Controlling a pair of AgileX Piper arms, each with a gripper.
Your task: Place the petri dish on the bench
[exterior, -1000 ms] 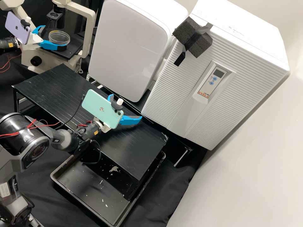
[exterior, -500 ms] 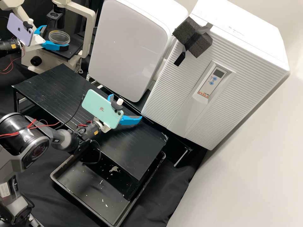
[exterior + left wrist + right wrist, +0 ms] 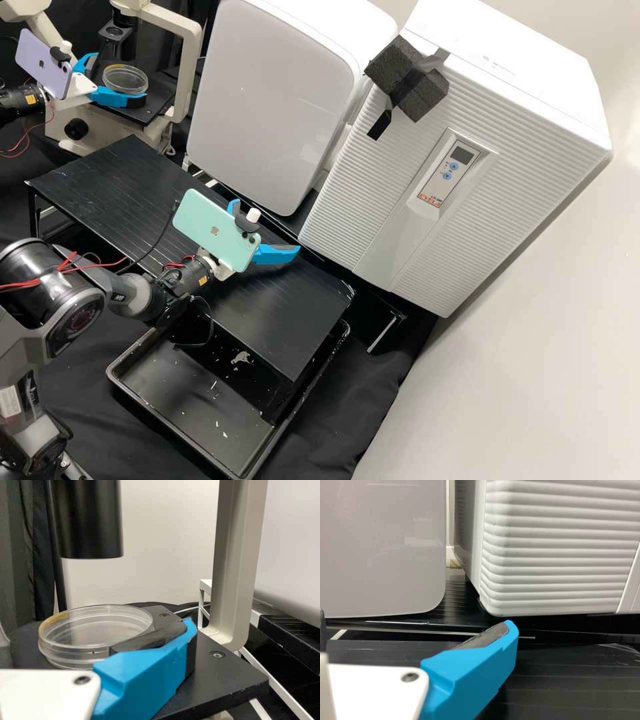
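Observation:
The left gripper is open at the microscope stage in the high view, its two blue fingers on either side of the clear petri dish. In the left wrist view, the left gripper has one dark-padded finger in front of the dish's rim, partly covering the petri dish, which lies flat on the black stage. Whether the pad touches it I cannot tell. Above the black bench, the right gripper stands open and holds nothing; the right wrist view shows the right gripper over the bench too.
The microscope's pale upright rises beside the stage, with a black cylinder overhead. Behind the bench stand a white cabinet and a ribbed white unit. A black tray lies below the bench's front.
The left gripper has shifted slightly to the right in the high view, along the dish. The dish and the right arm have stayed in place.

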